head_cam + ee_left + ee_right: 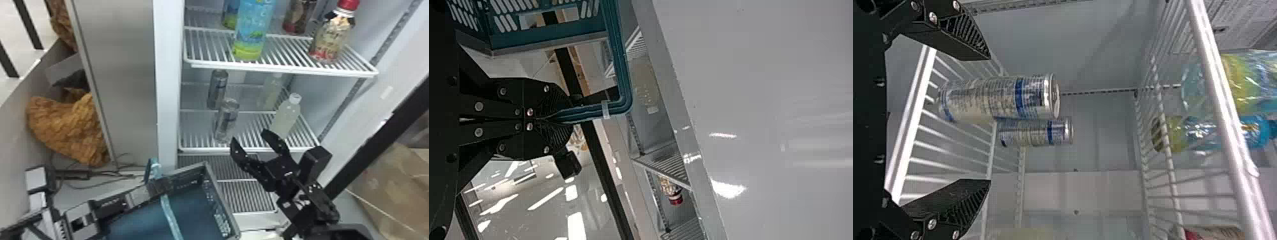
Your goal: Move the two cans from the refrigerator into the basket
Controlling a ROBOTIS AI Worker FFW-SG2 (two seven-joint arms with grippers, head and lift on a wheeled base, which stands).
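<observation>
Slantwise, right end effector [249, 136] spread wide, facing cans [228, 118]

You can see two cans standing on the lower white shelf [249, 149] of the refrigerator: one can [227, 119] near the front edge, and the other can [218, 89] behind it. To the right of them stands a white-capped bottle [286, 115]. Your right gripper [252, 140] is just before this shelf, with its two fingers spread apart. Below, you have the blue basket [220, 204], with your left gripper [159, 186] at its edge. On the upper shelf [284, 68] stands a red-capped bottle [332, 36].
</observation>
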